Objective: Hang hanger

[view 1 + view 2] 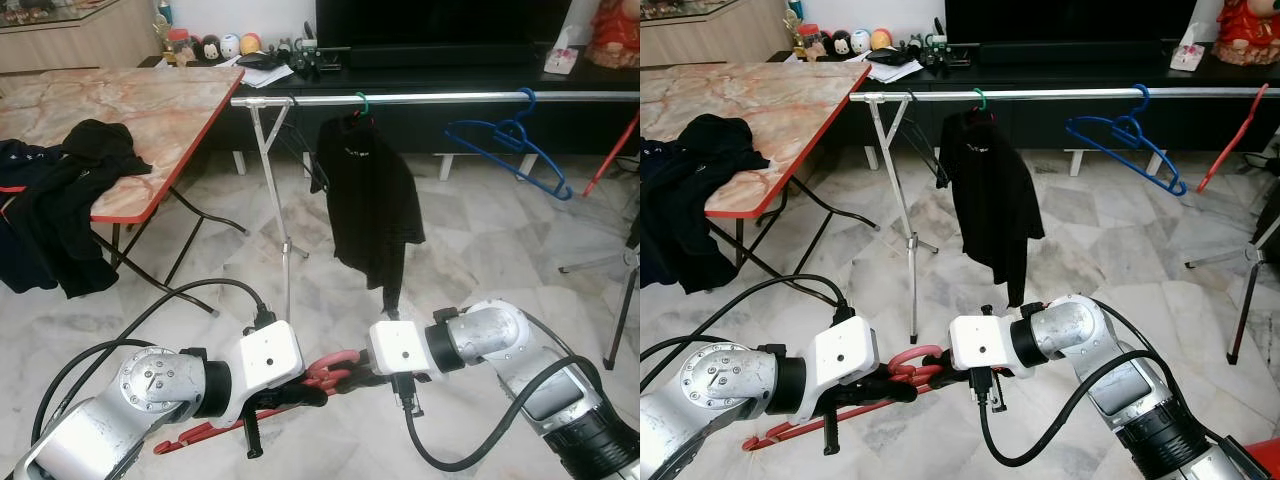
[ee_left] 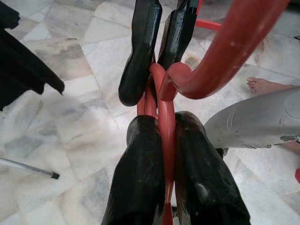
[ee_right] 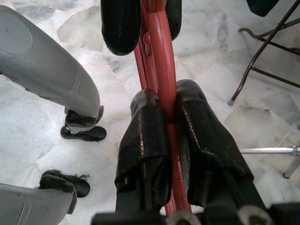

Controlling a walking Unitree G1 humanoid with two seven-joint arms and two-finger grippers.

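Low in front of me, a red plastic hanger (image 1: 332, 372) is held by both grippers at once. My left gripper (image 1: 318, 393) is shut on its neck, just under the hook (image 2: 220, 56). Facing it, my right gripper (image 1: 352, 380) is also shut on the red hanger (image 3: 159, 56); the two pairs of fingers nearly touch. The hanger's body (image 1: 200, 435) trails down to my left, above the floor. Further off, a silver clothes rail (image 1: 440, 98) runs across at chest height.
A black shirt (image 1: 365, 200) on a green hanger, a blue hanger (image 1: 510, 140) and a red hanger (image 1: 610, 150) hang on the rail. A marble-topped folding table (image 1: 150, 110) with dark clothes (image 1: 60, 200) stands left. A person's bare foot (image 2: 265, 85) is on the floor.
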